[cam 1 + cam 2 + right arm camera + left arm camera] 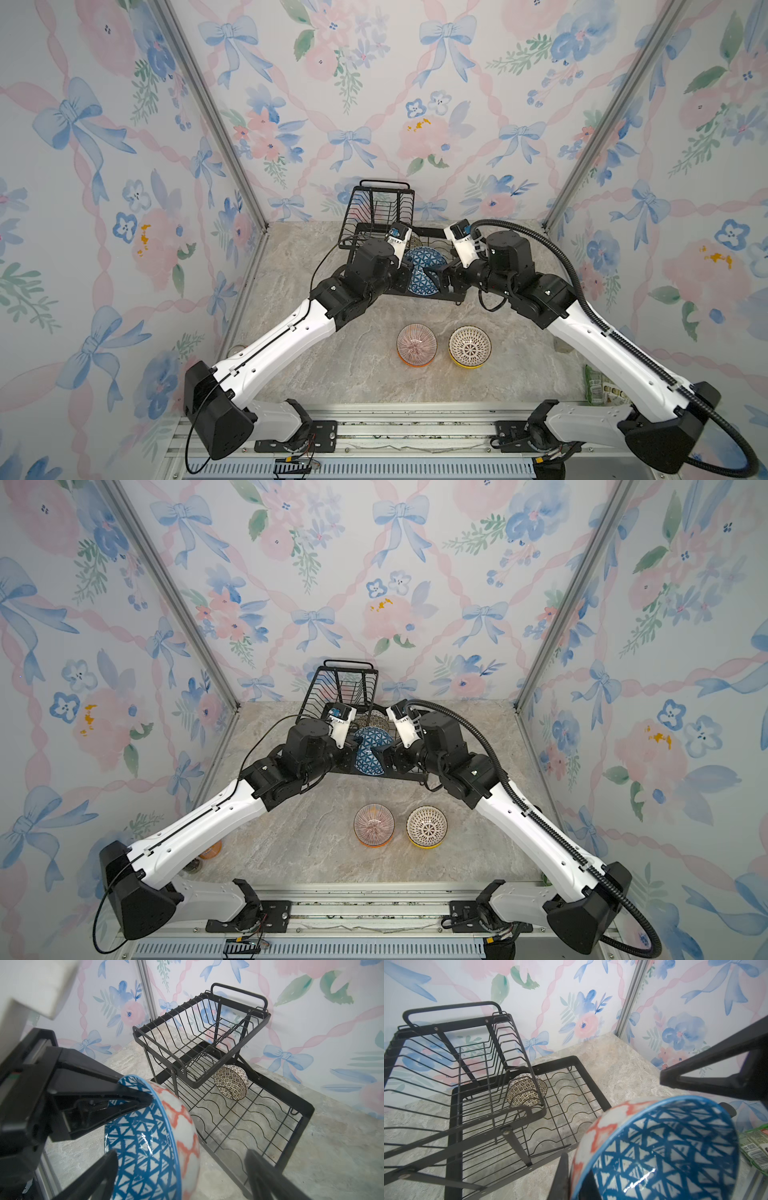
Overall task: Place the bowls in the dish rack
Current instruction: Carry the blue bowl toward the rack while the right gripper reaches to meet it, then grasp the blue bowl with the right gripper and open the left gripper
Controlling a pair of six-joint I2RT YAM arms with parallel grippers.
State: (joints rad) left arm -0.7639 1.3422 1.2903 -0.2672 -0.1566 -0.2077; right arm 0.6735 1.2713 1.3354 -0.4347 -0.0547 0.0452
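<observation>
The blue geometric bowl point(424, 270) point(374, 750) hangs tipped on edge over the front of the dish rack point(382, 199) point(345, 683). My left gripper point(572, 1178) point(409, 266) is shut on that bowl's point(664, 1147) rim. My right gripper point(180, 1155) point(440, 274) stands open around the bowl point(149, 1136), one finger inside it and the other well outside. A black-and-white bowl point(527, 1091) point(231, 1082) stands on edge in the rack's lower tray point(301, 1109). On the table in front sit a pink-striped bowl point(417, 344) stacked in an orange one and a white lattice bowl point(469, 345) in a yellow one.
Floral walls with aluminium posts close in the back and both sides. A green packet point(598, 386) point(756, 1147) lies at the table's right edge. An orange can point(212, 848) shows near the left arm's base. The rack's upper basket point(446, 1053) holds nothing.
</observation>
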